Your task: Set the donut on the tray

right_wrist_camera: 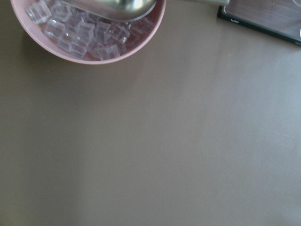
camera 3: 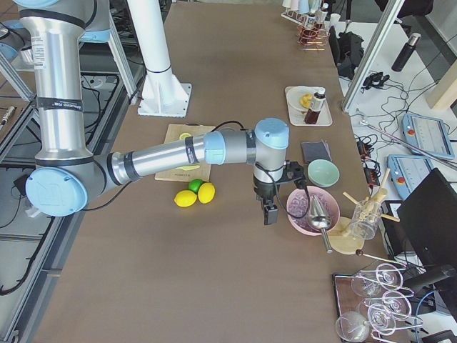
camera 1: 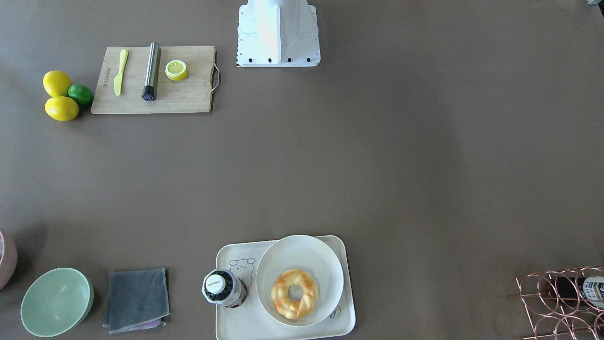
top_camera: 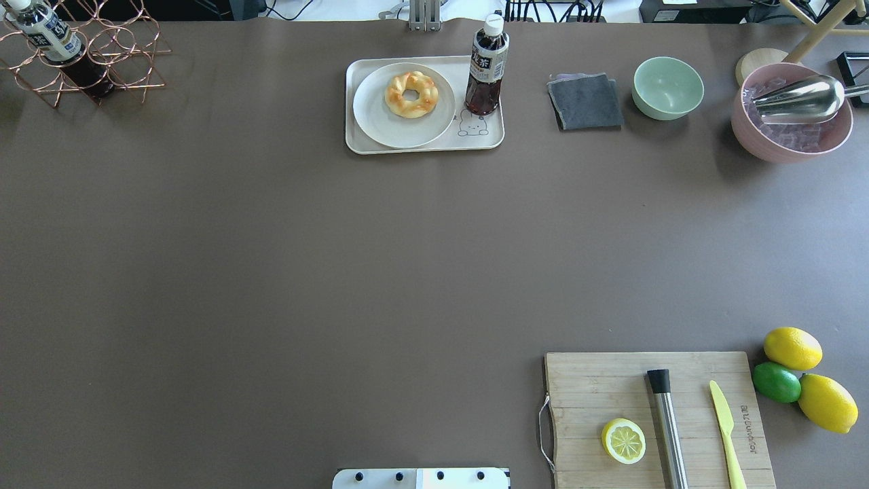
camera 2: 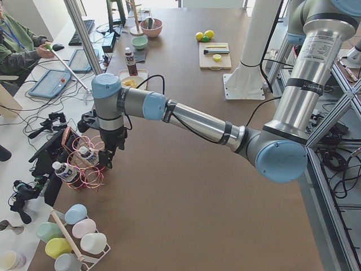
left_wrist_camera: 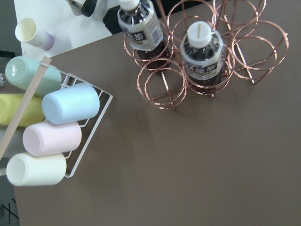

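Donut (camera 1: 294,293) is shown on plate (camera 1: 292,255) on tray (camera 1: 236,326); the state of left end effector (camera 2: 107,161) and right end effector (camera 3: 269,214) cannot be told.

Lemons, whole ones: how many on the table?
2. The far lemon and the near lemon flank the lime, right of the cutting board in the overhead view. The lemon half on the board is not counted. None looks hidden.

2 bottles (left_wrist_camera: 202,59) in copper rack (left_wrist_camera: 162,89), pastel cups (left_wrist_camera: 70,104) nearby
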Action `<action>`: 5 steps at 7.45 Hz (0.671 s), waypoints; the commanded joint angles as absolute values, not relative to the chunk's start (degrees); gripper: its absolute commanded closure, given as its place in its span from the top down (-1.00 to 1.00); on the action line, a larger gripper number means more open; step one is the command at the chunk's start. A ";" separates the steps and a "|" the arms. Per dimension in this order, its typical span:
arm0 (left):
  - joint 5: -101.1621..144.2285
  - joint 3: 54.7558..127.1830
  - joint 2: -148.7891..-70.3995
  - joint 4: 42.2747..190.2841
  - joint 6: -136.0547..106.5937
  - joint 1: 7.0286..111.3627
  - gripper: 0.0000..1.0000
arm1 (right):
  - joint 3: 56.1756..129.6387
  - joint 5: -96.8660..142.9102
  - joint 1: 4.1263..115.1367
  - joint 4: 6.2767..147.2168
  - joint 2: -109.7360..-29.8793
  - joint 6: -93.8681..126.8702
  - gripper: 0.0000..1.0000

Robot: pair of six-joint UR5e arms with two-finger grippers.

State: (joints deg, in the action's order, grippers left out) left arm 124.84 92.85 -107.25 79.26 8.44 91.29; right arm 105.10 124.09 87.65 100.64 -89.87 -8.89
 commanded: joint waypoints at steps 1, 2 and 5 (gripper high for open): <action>124.71 91.15 -97.68 84.41 9.40 92.02 0.97 | 102.41 124.19 92.97 100.81 -95.98 -13.01 1.00; 127.33 91.14 -95.82 86.03 9.06 93.76 0.97 | 99.61 124.71 94.47 100.46 -96.06 -12.75 1.00; 131.75 92.02 -93.69 91.89 9.31 95.53 0.97 | 97.14 125.50 95.98 100.46 -94.67 -12.39 1.00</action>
